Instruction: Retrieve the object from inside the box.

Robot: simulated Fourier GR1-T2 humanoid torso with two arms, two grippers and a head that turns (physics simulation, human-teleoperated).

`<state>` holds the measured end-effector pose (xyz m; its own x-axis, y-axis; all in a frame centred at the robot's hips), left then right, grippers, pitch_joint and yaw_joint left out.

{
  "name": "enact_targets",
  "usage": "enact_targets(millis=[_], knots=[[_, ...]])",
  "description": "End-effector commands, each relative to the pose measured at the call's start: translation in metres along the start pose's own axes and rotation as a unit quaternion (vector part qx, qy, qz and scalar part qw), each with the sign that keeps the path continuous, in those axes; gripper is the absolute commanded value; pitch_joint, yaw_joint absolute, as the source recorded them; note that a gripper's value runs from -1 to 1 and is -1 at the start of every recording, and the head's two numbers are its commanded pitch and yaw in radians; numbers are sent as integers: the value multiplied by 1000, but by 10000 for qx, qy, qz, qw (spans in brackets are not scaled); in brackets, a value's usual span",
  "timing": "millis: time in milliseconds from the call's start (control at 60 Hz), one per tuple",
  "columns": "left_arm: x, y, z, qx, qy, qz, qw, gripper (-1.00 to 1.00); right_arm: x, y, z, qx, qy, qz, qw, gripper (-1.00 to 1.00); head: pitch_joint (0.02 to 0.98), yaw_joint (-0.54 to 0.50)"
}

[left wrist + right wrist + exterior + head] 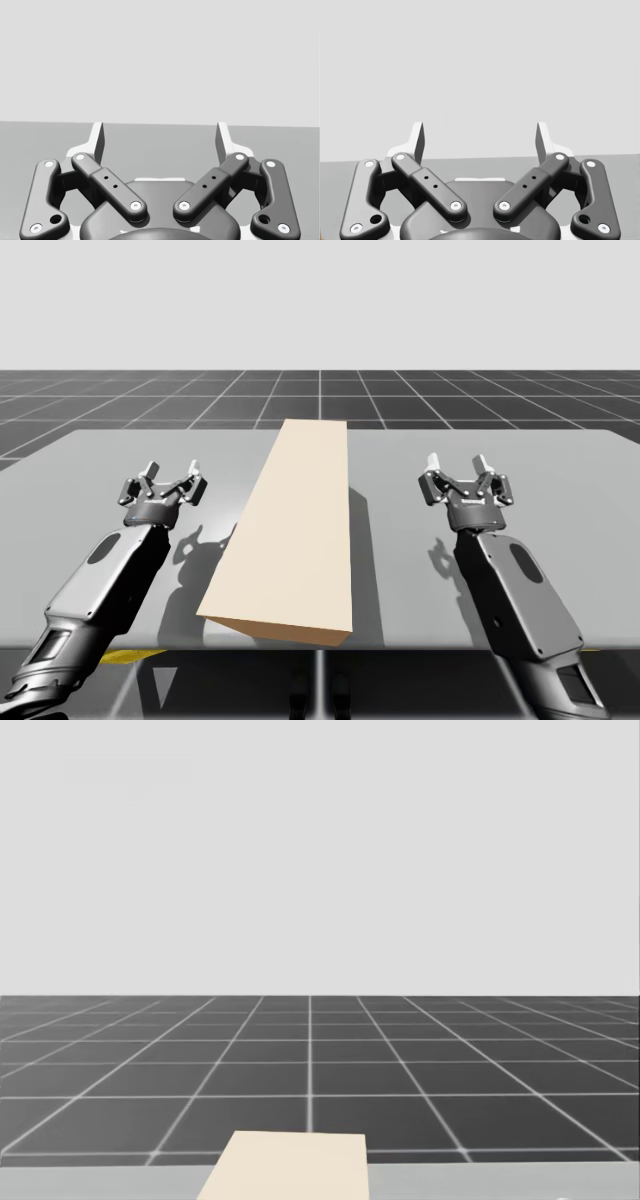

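Bare sim test scene: plain flat matte-grey table (100, 455) w/ straight far edge, dark floor w/ pale grid lines (320, 395) running to flat horizon, blank light-grey backdrop (320, 300) above; all uniform rendered surfaces.

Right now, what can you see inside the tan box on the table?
Of the tan box only the top and near end show, with no opening. It lies on the grey table. Whatever is inside is covered by its walls.

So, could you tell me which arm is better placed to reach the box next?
Left, probably: the left gripper sits nearer the box than the right gripper, as the box lies left of midway between them. Both are open and empty, so the edge is slight.
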<state>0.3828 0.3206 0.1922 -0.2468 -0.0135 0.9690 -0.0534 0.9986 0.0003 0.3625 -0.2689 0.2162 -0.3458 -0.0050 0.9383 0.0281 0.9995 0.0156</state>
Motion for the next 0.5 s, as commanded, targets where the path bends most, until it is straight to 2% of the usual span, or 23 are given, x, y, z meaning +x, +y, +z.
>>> enact_targets(millis=[17,83,133,150,183,217,233,250,283,300,333,367,417,450,500], knots=[[-1,0,0,-4,-9,-19,10000,-1000,-1,0,2,-172,54,35,9998,-1000,68,-22],[-1,0,0,-8,-7,-25,10000,-1000,0,1,2,1,29,-20,10000,-1000,68,-22],[-3,-1,0,-30,33,-22,10000,-1000,-2,1,1,120,130,31,9998,-1000,67,-23],[-4,-1,-1,-78,136,-13,9999,-1000,-5,1,1,254,300,2,9992,-1000,67,-23],[-7,-2,-2,-183,323,19,9993,-1000,-8,2,0,274,424,38,9987,-1000,66,-24],[-13,-4,-3,-298,613,-41,9977,-1000,-14,2,-1,352,595,182,9974,-1000,66,-23],[-15,-4,-4,-332,674,-43,9972,-1000,-16,2,-1,348,628,192,9972,-1000,67,-23],[-19,-6,-4,-389,833,-102,9957,-1000,-20,3,-1,443,805,129,9957,-1000,68,-23],[-22,-7,-5,-445,924,-125,9947,-1000,-24,4,-1,560,916,158,9941,-1000,68,-22],[-26,-9,-5,-524,1059,-111,9929,-1000,-28,4,0,653,1020,234,9924,-1000,69,-22],[-29,-10,-5,-631,1187,-95,9909,-1000,-32,6,0,717,1166,206,9904,-1000,69,-22],[-31,-11,-5,-701,1251,-99,9896,-1000,-37,7,1,840,1301,181,9878,-1000,69,-23],[-35,-13,-5,-892,1376,-82,9864,-1000,-44,9,3,1108,1420,288,9832,-1000,69,-24],[-36,-14,-4,-985,1419,-86,9849,-1000,-46,12,5,1289,1509,183,9799,-1000,69,-25],[-37,-17,-2,-1204,1452,-103,9820,-1000,-49,15,8,1515,1530,202,9763,-1000,69,-26]])
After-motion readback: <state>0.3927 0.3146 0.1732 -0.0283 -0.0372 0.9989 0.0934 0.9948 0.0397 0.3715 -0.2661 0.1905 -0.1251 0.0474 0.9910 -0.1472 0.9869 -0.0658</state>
